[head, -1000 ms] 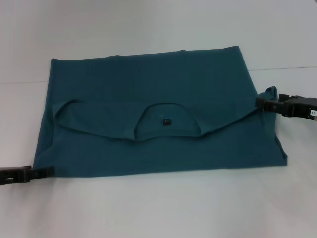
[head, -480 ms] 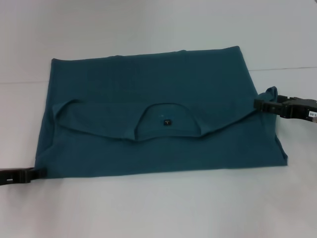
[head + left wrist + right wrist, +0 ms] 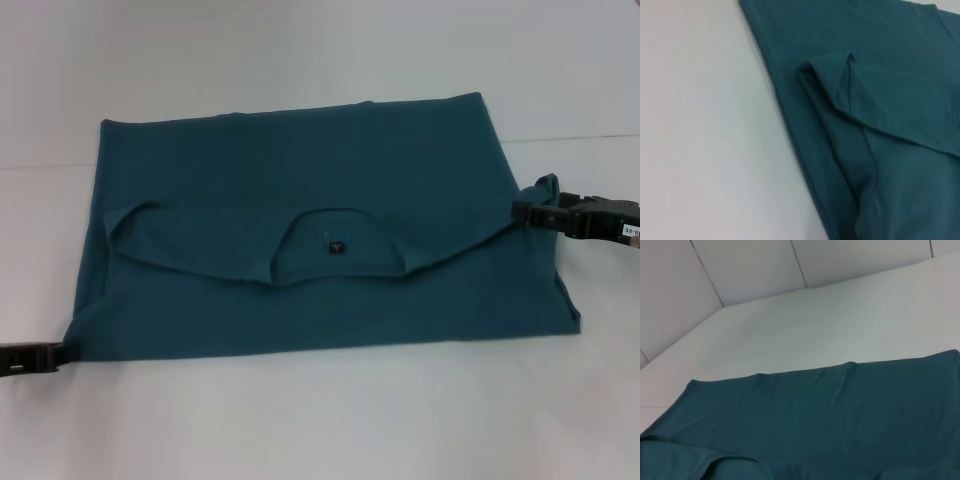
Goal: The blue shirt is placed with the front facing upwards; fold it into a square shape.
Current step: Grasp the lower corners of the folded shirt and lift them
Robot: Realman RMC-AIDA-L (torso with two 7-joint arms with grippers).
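Note:
The blue shirt [image 3: 320, 200] lies flat on the white table as a wide rectangle. Its collar end is folded down over the middle, so the neck opening and small dark neck tag [image 3: 337, 244] face up. My left gripper [image 3: 58, 352] sits low on the table right at the shirt's near left corner, touching the cloth. My right gripper [image 3: 520, 210] is at the shirt's right edge, where a bit of cloth [image 3: 546, 186] stands raised at its tip. The left wrist view shows the shirt's [image 3: 890, 100] layered left edge, and the right wrist view shows its [image 3: 830, 410] flat far part.
The white table [image 3: 300, 420] reaches well beyond the shirt on every side. A faint seam line [image 3: 580, 138] crosses the table behind the shirt. Pale wall panels [image 3: 750, 265] rise past the far edge.
My left gripper has stayed at the shirt's near left corner and is closing there. The right gripper and the shirt have hardly moved.

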